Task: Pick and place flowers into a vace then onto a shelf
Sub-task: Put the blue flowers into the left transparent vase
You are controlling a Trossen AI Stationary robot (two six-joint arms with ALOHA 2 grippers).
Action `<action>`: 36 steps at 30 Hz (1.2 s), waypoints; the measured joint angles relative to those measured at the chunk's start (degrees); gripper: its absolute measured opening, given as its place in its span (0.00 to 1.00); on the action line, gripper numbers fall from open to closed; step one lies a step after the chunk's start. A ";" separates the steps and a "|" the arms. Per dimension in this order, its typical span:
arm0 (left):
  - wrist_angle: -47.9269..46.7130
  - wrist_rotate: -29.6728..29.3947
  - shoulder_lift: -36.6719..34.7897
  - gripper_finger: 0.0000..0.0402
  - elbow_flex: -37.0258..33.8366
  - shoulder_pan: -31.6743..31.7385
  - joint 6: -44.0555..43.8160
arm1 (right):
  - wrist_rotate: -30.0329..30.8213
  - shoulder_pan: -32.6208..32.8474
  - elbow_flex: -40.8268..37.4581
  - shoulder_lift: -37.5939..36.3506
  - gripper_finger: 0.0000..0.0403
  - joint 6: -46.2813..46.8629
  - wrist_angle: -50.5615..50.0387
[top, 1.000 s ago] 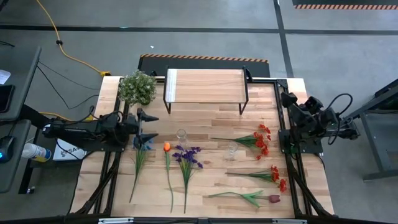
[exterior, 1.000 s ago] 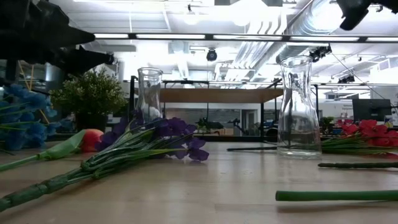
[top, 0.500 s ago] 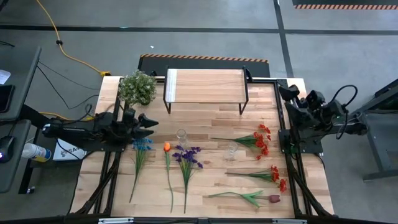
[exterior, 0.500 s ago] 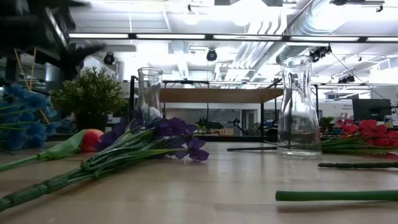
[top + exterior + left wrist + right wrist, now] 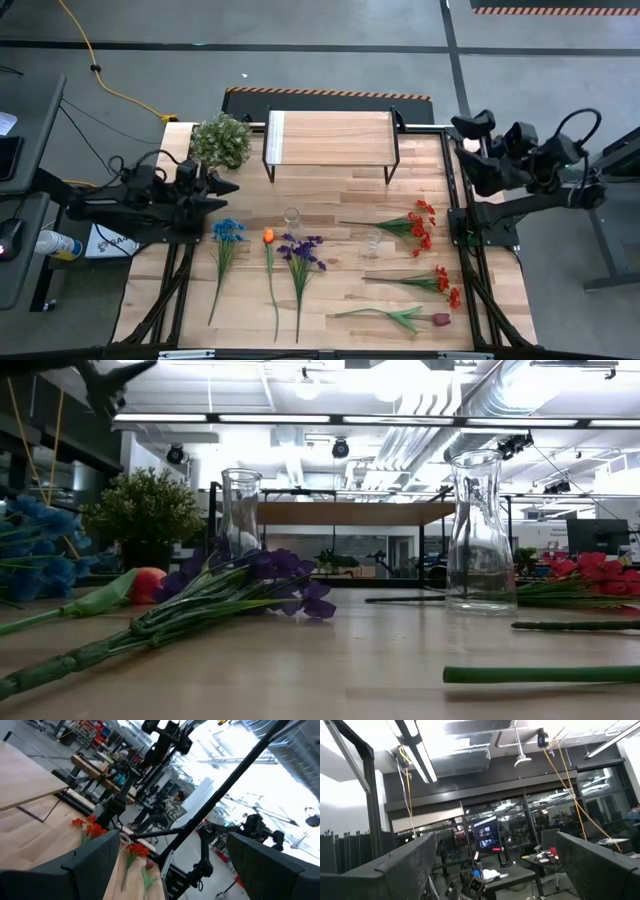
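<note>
Long-stemmed flowers lie flat on the table: blue (image 5: 228,232), orange (image 5: 268,237), purple (image 5: 302,250), and red ones (image 5: 420,225) (image 5: 445,282) toward the right. Two glass vases (image 5: 291,217) (image 5: 373,243) stand upright among them. The shelf (image 5: 330,138) stands on its black legs at the far edge. My left gripper (image 5: 228,182) hangs open, high over the table's left side beyond the blue flowers. My right gripper (image 5: 463,145) is open, raised by the right edge. Both wrist views look out into the room between the open fingers (image 5: 95,862) (image 5: 405,865).
A bushy potted plant (image 5: 221,140) stands at the far left beside the shelf. Black frame rails (image 5: 452,215) run along both table sides. A red tulip (image 5: 440,320) lies near the front right. Bare wood shows between the shelf and the flowers.
Both grippers have risen, staying open. My left gripper has drawn back from above the blue flowers toward the left and far edges and has rolled. My right gripper has climbed by the right edge, its fingers tipping upward. Flowers and vases have not moved.
</note>
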 joint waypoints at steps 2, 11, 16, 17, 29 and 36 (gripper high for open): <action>-3.44 0.00 1.83 0.99 3.20 0.00 0.02 | -0.04 0.02 2.72 1.20 0.98 0.00 -2.47; -18.19 0.19 12.65 0.99 17.79 0.00 -0.02 | 0.31 0.01 11.40 5.22 0.98 0.00 -10.23; -27.71 2.18 19.48 0.99 25.63 0.04 -3.31 | 0.70 0.00 13.07 5.79 0.98 -0.02 -11.95; -29.96 3.52 20.80 0.99 27.09 0.04 -4.35 | 0.70 0.01 13.07 5.76 0.98 -0.02 -12.03; -65.26 16.17 33.02 0.99 37.42 0.02 -16.64 | 0.80 0.01 13.03 5.87 0.98 0.00 -15.08; -74.86 18.71 33.42 0.99 37.57 0.02 -24.98 | 0.83 0.00 13.03 5.85 0.98 0.00 -15.89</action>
